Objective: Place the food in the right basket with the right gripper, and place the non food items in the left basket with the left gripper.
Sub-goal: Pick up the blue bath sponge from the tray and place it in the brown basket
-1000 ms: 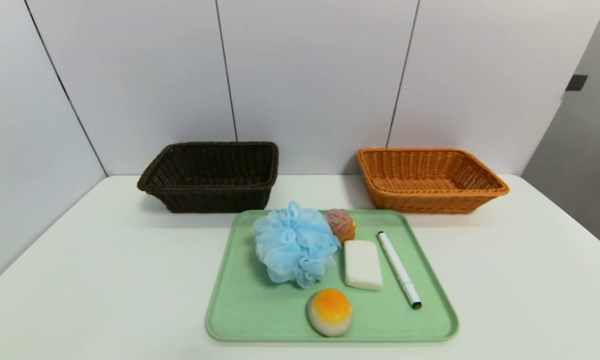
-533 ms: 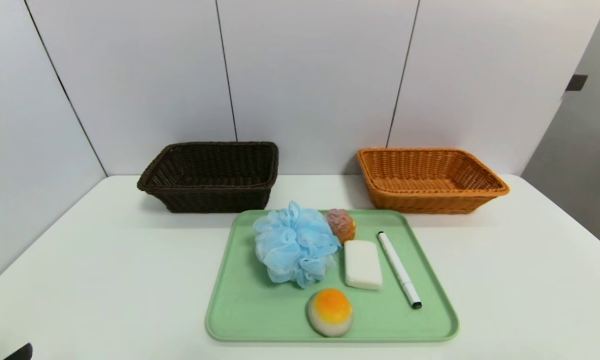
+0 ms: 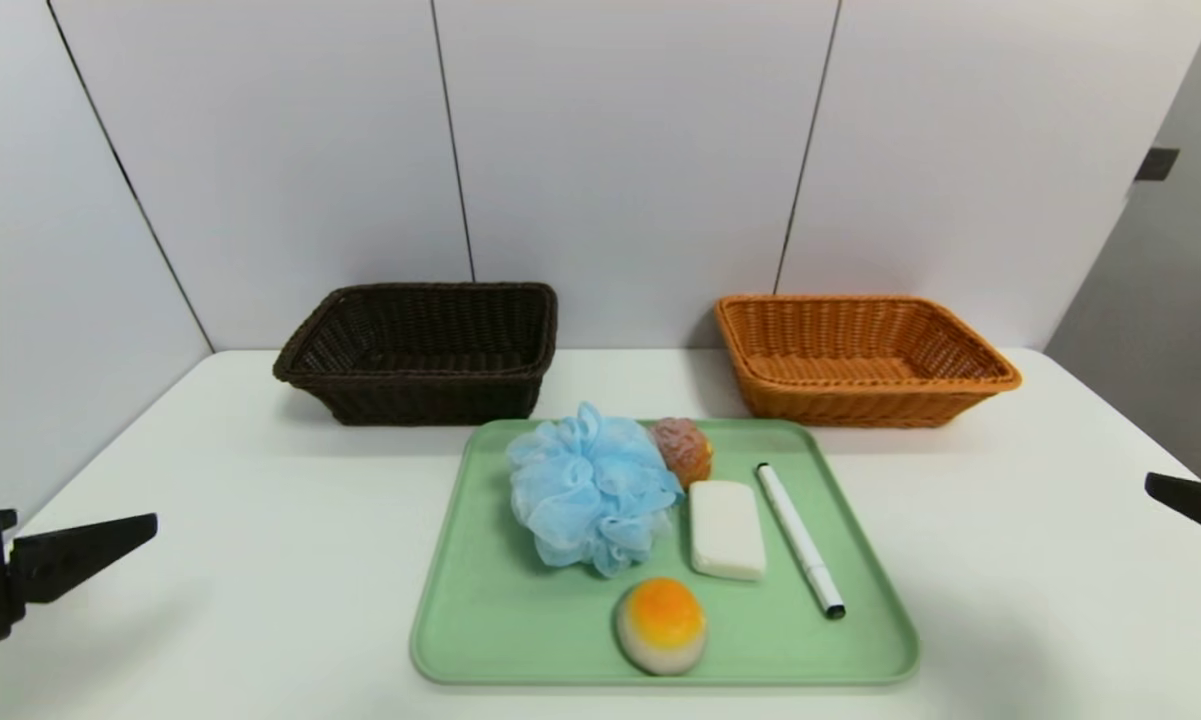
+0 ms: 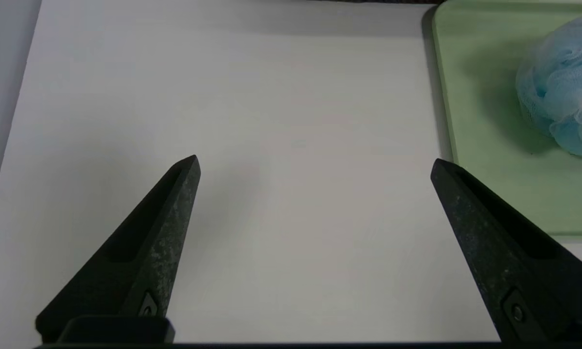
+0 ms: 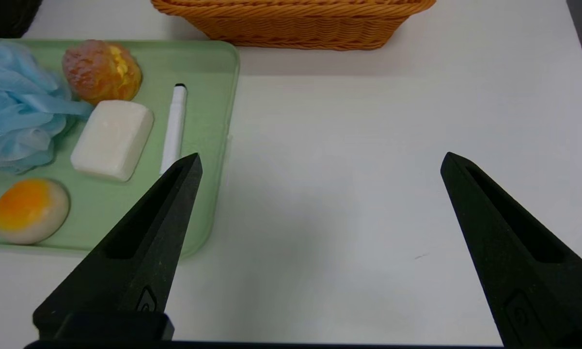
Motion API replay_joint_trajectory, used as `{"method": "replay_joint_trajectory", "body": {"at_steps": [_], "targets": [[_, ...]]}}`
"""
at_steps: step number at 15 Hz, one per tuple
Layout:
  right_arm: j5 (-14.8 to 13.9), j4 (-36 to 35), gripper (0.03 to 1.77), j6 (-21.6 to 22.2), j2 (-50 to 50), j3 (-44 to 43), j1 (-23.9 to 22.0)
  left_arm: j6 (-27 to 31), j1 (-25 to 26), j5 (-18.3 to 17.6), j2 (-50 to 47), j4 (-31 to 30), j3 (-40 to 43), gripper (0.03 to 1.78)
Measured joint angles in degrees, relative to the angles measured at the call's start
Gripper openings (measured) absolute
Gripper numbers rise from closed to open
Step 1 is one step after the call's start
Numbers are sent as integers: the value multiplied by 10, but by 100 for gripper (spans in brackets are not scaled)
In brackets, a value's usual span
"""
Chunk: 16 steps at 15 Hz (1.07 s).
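On the green tray (image 3: 500, 610) lie the food, an orange-topped bun (image 3: 661, 623) and a pinkish-brown cream puff (image 3: 684, 450), and the non food items: a blue pouf (image 3: 590, 488), a white soap bar (image 3: 726, 529) and a white marker (image 3: 798, 537). The dark brown left basket (image 3: 420, 350) and the orange-tan right basket (image 3: 860, 358) stand behind the tray, with nothing showing inside them. My left gripper (image 4: 315, 162) hangs open over bare table left of the tray. Right of the tray, my right gripper (image 5: 321, 156) is open over bare table. Neither holds anything.
The white table (image 3: 260, 520) ends at a wall behind the baskets and at a wall panel on the left. Its right edge drops off beyond the orange-tan basket. Bare table lies on both sides of the tray.
Both grippers have come into the head view, the left one from the lower left and the right one from the right edge. Nothing on the tray has moved.
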Motion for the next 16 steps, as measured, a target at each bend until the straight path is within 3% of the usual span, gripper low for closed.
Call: {"method": "replay_joint_trajectory", "body": {"at_steps": [5, 8, 12, 16], "targets": [[17, 5, 170, -3, 110, -84, -10, -10, -13, -59, 81, 112, -143, 169], [75, 29, 170, -1, 159, -136, -11, -31, -66, -67, 105, 165, -197, 169], [193, 85, 170, -5, 190, -191, -1, -59, -156, -67, 134, 174, -231, 169], [227, 107, 170, -6, 191, -204, 32, -75, -241, -67, 170, 174, -259, 169]]}}
